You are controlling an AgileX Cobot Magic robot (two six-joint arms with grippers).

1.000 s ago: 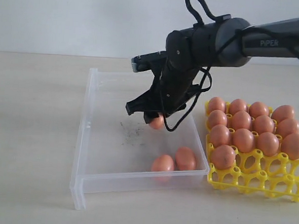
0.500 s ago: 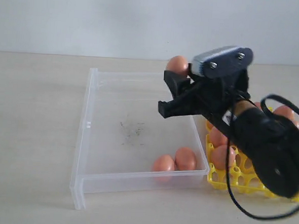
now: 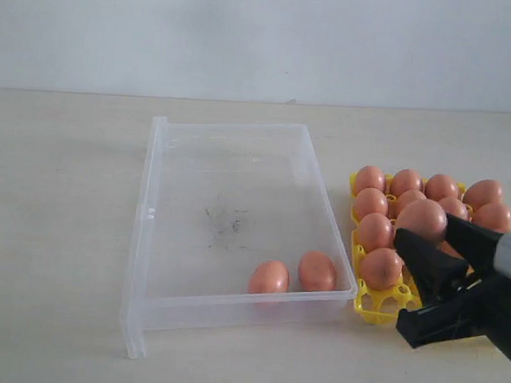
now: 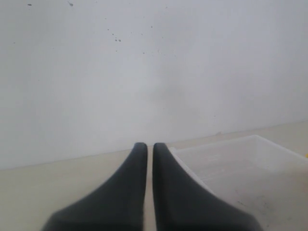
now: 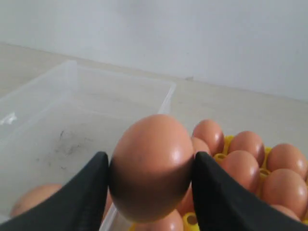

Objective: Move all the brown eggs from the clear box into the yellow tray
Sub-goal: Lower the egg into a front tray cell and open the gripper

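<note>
Brown egg [image 3: 422,219] sits clamped between the half-spread jaws of the right end effector [image 5: 150,185], over the yellow tray [image 3: 378,310]. This looks like the carry step; next it needs lowering into an empty cup. Two eggs [image 3: 269,277] lie in the clear box [image 3: 231,310]. The left end effector [image 4: 146,156] is closed and empty.

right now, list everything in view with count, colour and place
clear box: one, transparent, on the table
dark specks: one patch, on the box floor
yellow tray: one, yellow, right of the box
boxed eggs: two, brown, camera-near end of the box
tray eggs: ten showing, brown, in cups; others may be hidden
held egg: one, brown, above the tray
table: one, beige
left pincer: one, black, shut, empty
right pincer: one, black, shut on the held egg
</note>
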